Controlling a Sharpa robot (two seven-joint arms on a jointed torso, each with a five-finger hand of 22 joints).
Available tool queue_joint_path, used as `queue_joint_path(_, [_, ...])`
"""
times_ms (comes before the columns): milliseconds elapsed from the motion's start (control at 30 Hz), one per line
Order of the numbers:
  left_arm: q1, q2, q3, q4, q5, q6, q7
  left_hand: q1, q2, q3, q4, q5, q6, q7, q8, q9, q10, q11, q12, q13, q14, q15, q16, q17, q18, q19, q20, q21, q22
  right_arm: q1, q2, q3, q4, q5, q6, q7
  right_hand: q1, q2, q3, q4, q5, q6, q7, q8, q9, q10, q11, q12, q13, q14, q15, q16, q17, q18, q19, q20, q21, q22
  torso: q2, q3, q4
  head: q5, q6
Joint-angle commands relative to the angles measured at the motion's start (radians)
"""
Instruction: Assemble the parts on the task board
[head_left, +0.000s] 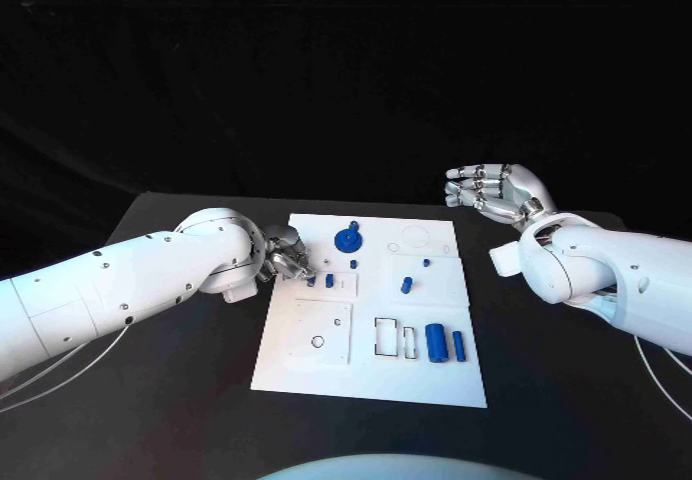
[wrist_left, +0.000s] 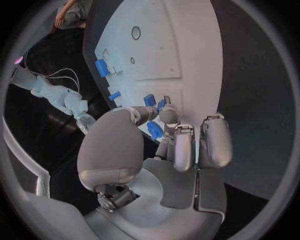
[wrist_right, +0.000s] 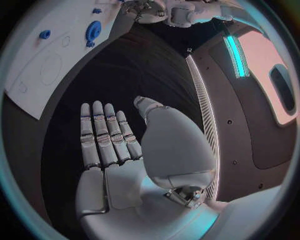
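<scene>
Left hand (head_left: 283, 255) is set at the task board's (head_left: 320, 362) left edge, fingers pinched on a small blue part (wrist_left: 154, 130). Other parts are seen loose across the board; assembly is judged early. Right hand (head_left: 498, 192) is held released, beyond the board's far right corner.

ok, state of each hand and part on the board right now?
left hand: at the task board's left edge, fingers curled over small blue parts; whether it grips one cannot be told
right hand: raised off the board, fingers apart, holding nothing
blue gear: lying flat on the board
blue cylinder: lying on its side
blue rod: lying beside the cylinder
</scene>
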Motion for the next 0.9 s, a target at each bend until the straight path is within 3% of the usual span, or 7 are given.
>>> queue_joint_path(33, [0.000, 0.005, 0.000, 0.000, -0.028, 0.016, -0.002, -0.008, 0.002, 0.200, -0.196, 0.005, 0.005, -0.002, 0.006, 0.001, 0.006, 0.002, 0.003, 0.000, 0.083, -0.006, 0.004, 0.176, -0.003, 0.007, -0.003, 0.006, 0.001, 0.000, 0.000, 0.000, 0.001, -0.002, 0.015, 0.007, -0.009, 0.000, -0.001, -0.003, 0.000, 0.001, 0.084, -0.002, -0.002, -0.003, -0.002, 0.005, -0.001, 0.005, 0.003, -0.007, -0.001, 0.011, -0.008, 0.000, -0.007, -0.002, 0.001, -0.0009, 0.0003, 0.000, -0.001])
queue_joint_path(900, [0.000, 0.001, 0.000, -0.003, -0.009, 0.049, 0.014, -0.009, -0.004, 0.202, -0.206, 0.010, 0.009, -0.003, 0.007, -0.003, 0.013, 0.001, 0.010, 0.010, 0.085, -0.006, 0.008, 0.184, -0.004, 0.007, -0.004, 0.008, 0.006, -0.002, 0.000, 0.000, -0.002, -0.002, 0.018, 0.007, -0.010, 0.000, -0.002, -0.003, 0.001, 0.001, 0.084, -0.002, -0.002, -0.003, -0.002, 0.005, -0.001, 0.006, 0.003, -0.007, -0.002, 0.011, -0.008, 0.000, -0.007, -0.002, -0.001, 0.0002, -0.0004, 0.002, -0.008])
